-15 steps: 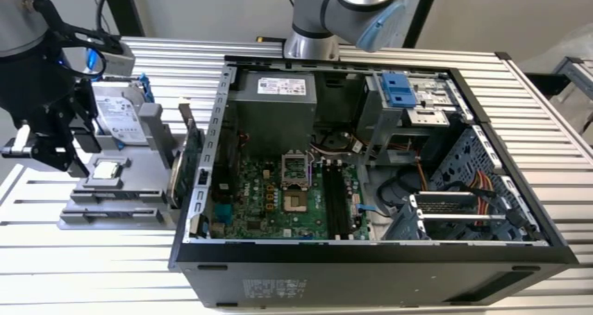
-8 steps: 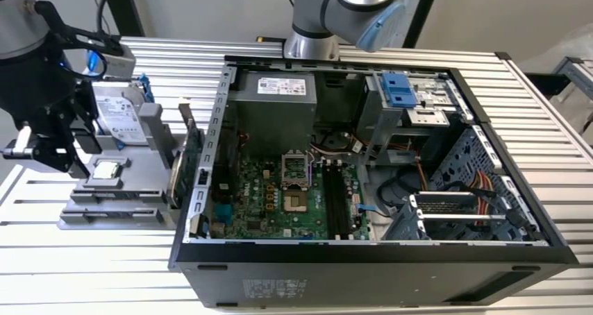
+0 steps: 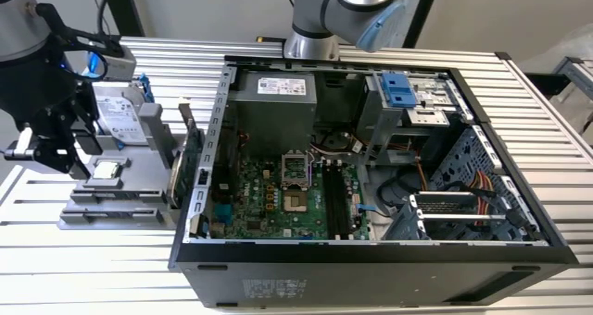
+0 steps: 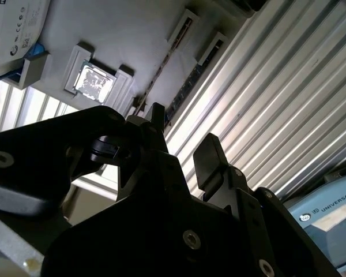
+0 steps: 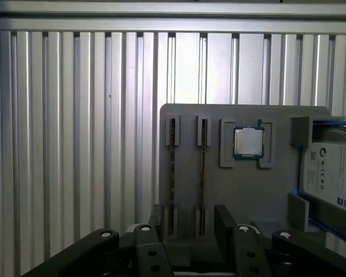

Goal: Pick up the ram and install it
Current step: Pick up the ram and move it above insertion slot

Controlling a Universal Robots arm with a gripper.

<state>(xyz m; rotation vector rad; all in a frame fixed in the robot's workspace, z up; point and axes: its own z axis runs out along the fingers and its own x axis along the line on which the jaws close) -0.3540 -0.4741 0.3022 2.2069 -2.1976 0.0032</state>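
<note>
Ram stick (image 5: pixel 172 173) and second ram stick (image 5: pixel 202 173) are being held on edge in two parallel slots of the grey holder (image 5: pixel 242 196), just beside each other, in the first wrist view. The gripper (image 5: pixel 190 214) is being hung over one end of those slots with its jaws spread wide. Both sticks are being seen between the two black fingers (image 5: pixel 224 216), and nothing is being gripped.

Just beside the second stick, a CPU (image 5: pixel 248 142) is being cradled in a square recess of the holder. Past it, a silver hard drive (image 5: pixel 334 173) with blue rails is being carried at the holder's edge.

In the exterior view the holder is being borne by the ribbed aluminium table (image 3: pixel 93 273) at the exterior view's left. A green card (image 3: pixel 190 162) with a metal bracket is being propped on edge between the holder and the open computer case (image 3: pixel 371 266). The case is being shown across the middle and the exterior view's right. Inside it, the motherboard (image 3: pixel 269 204) is being exposed, with long black memory slots (image 3: pixel 335 204) running just beside the CPU socket (image 3: pixel 294 169). The arm's base (image 3: pixel 310 44) is being seen behind the case at the top of that view.
</note>
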